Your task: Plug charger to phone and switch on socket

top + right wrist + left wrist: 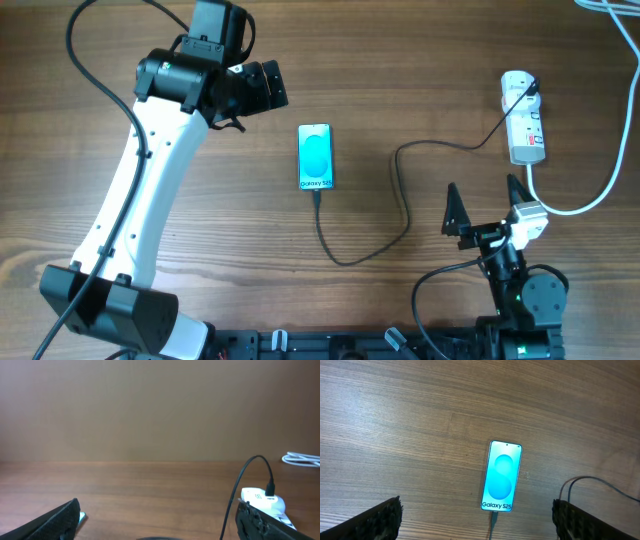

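The phone (315,157) lies flat mid-table, cyan screen up, white text strip at its near end; it also shows in the left wrist view (502,476). The charger cable (402,200) runs from the phone's near end, where its tip (494,520) sits at the port, across to the socket (524,116), a white power strip at the right. Its plug end (270,487) stands in the socket (262,500). My left gripper (268,86) is open and empty, up and left of the phone. My right gripper (485,205) is open and empty, near the front, below the socket.
The socket's thick white cord (612,170) loops along the right edge and up off the table. The robots' black cables curl near the right arm's base (440,275). The table top is bare wood elsewhere.
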`<state>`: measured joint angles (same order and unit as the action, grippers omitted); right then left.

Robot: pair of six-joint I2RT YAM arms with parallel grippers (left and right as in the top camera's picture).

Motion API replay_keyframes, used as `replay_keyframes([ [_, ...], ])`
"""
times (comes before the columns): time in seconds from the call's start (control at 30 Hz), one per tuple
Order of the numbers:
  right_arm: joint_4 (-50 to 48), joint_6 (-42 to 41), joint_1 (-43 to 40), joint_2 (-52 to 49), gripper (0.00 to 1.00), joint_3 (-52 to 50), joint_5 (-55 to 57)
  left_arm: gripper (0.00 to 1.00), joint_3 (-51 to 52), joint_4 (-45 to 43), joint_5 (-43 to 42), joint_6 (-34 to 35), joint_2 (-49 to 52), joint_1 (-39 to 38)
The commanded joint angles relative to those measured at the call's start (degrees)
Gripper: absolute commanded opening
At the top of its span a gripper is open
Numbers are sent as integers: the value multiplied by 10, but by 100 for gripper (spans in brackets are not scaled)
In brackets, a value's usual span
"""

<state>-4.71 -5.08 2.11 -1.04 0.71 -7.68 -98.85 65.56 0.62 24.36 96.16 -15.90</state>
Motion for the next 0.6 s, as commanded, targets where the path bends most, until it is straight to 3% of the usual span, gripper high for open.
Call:
replay_keyframes([
  [0.0, 19, 3, 2, 9, 100, -4, 17, 100, 2, -2, 8, 5, 5, 0],
  [0.57, 48, 37, -11, 9, 100, -4, 39, 100, 2, -2, 8, 5, 5, 0],
])
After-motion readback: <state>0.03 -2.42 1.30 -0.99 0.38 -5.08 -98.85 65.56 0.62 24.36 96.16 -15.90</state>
